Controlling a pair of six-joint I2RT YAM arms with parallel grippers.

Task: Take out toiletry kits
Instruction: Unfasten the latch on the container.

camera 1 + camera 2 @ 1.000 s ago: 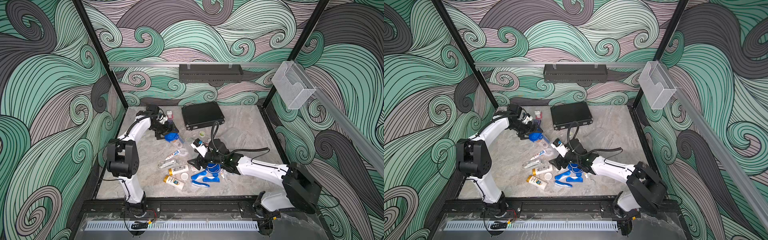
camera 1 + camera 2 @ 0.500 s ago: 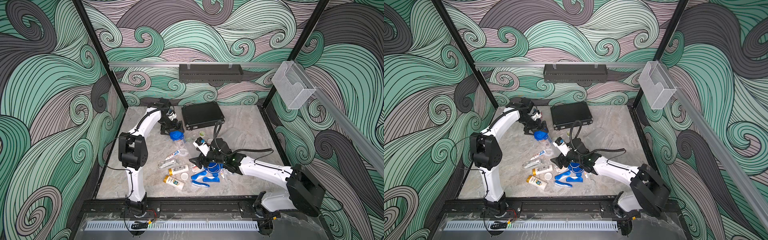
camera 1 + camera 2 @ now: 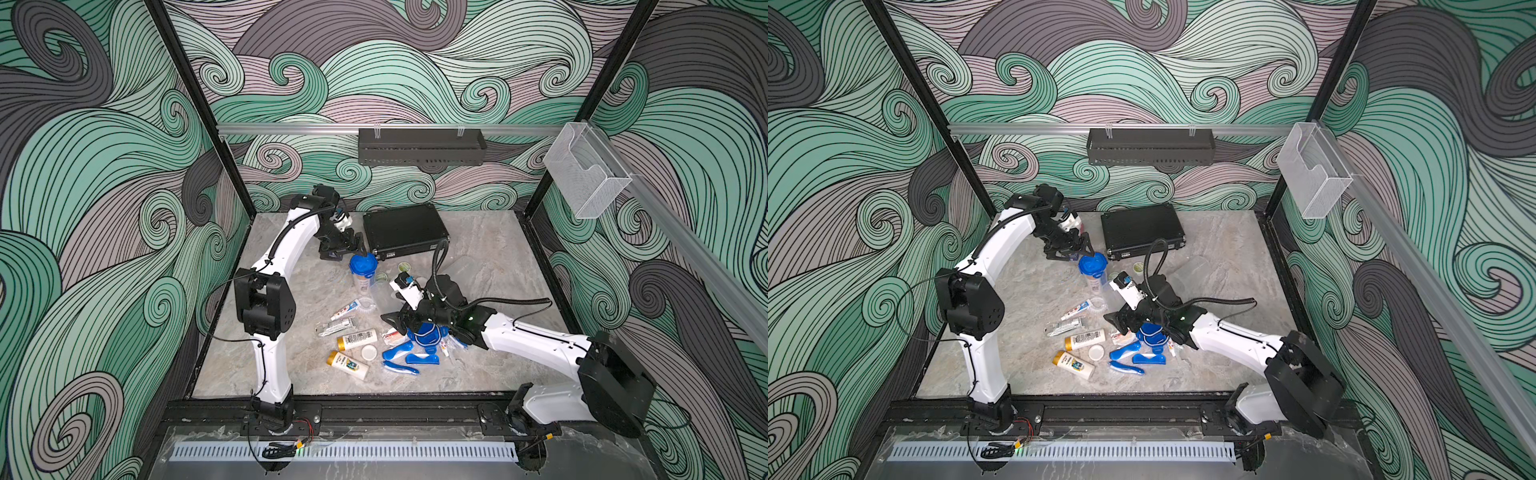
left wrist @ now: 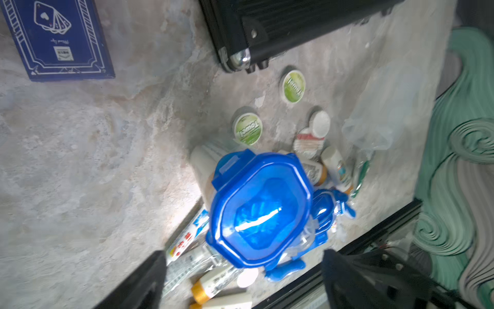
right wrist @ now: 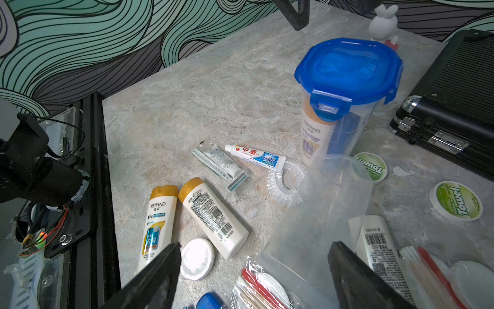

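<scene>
One tumbler (image 3: 363, 272) stands lidded and full near the briefcase (image 3: 405, 228), with the left claw (image 4: 242, 252) wide above its lid (image 4: 260, 211). The right claw (image 5: 254, 246), also wide, hovers over an empty tumbler (image 5: 320, 214) among loose toiletries (image 3: 357, 338). The next step is probably bracing the full one and unclipping its tabs.

You are looking into a robot test cell in a lab, not a home or a shop. The walls (image 3: 104, 208) are flat panels printed with green, grey and mauve swirls, held by black frame posts (image 3: 199, 104) and an aluminium rail (image 3: 291, 129). A stone-look tabletop (image 3: 498, 249) sits boxed in between them. Your left arm (image 3: 291, 245) and right arm (image 3: 532, 345), white and black, are bolted to a black base rail (image 3: 395, 411) along the front edge. A black slotted shelf (image 3: 419, 147) and a white mesh holder (image 3: 582, 174) hang from the rails, and bare wiring with a lit green light (image 5: 40, 235) shows in the right wrist view
</scene>
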